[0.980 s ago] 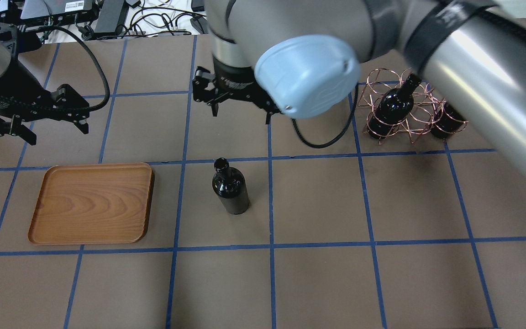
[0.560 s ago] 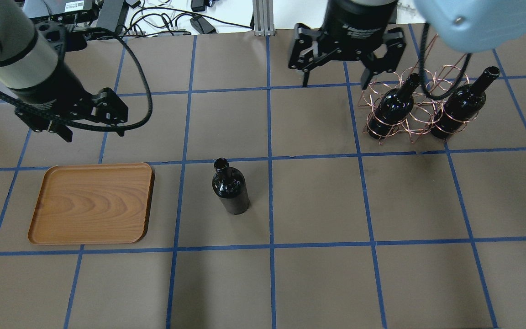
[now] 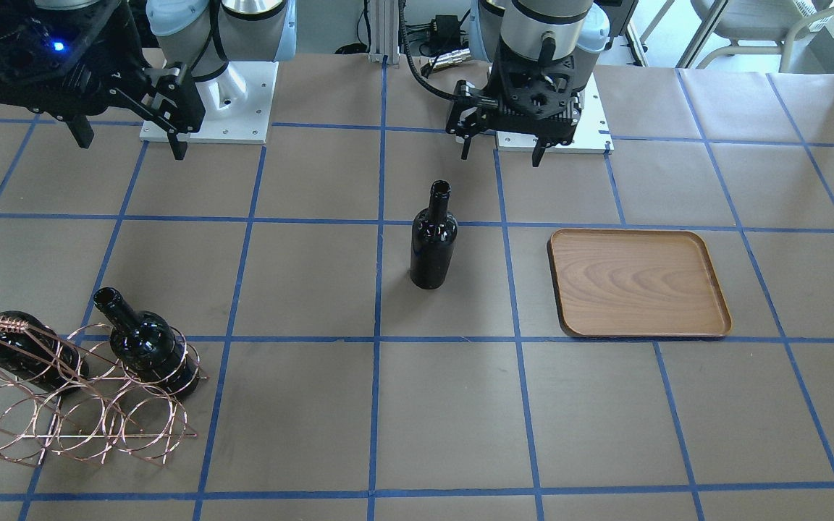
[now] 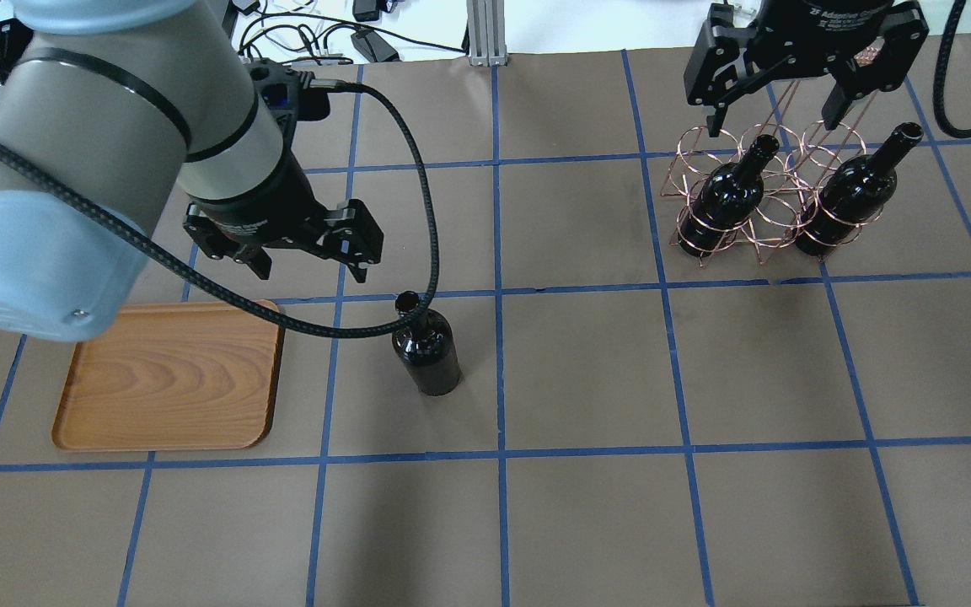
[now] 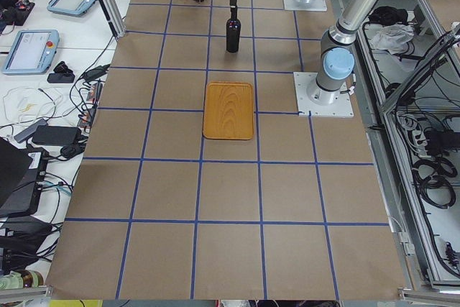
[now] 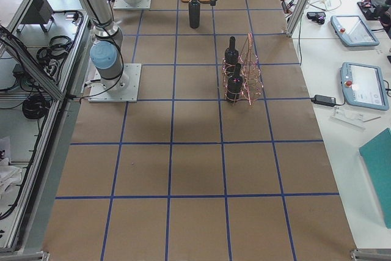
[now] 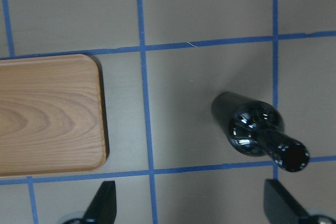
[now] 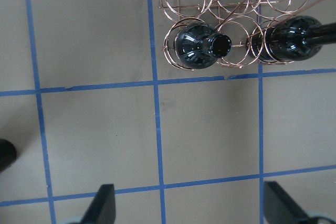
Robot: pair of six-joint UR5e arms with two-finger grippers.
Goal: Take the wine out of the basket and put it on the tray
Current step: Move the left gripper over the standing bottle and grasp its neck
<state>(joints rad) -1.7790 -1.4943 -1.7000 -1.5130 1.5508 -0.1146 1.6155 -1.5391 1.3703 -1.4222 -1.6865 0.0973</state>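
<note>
1. Wine bottle (image 4: pixel 426 354) stands upright on the worktop (image 4: pixel 587 379), between tray (image 4: pixel 169 375) and basket (image 4: pixel 755 194); two other bottles (image 4: pixel 726 202) sit in the basket.
2. Left gripper (image 4: pixel 310 270) hovers near its neck, spread wide, empty. I judge pickup comes next: centre, descend, close.
3. Right gripper (image 4: pixel 772 122) is raised near the basket, wide, empty; housing reads "ZF Adaptive". Bottles unlabelled.

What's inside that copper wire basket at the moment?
The basket holds a left bottle and a right bottle, standing in its rings; other rings look empty. Their dark glass hides any contents.
</note>
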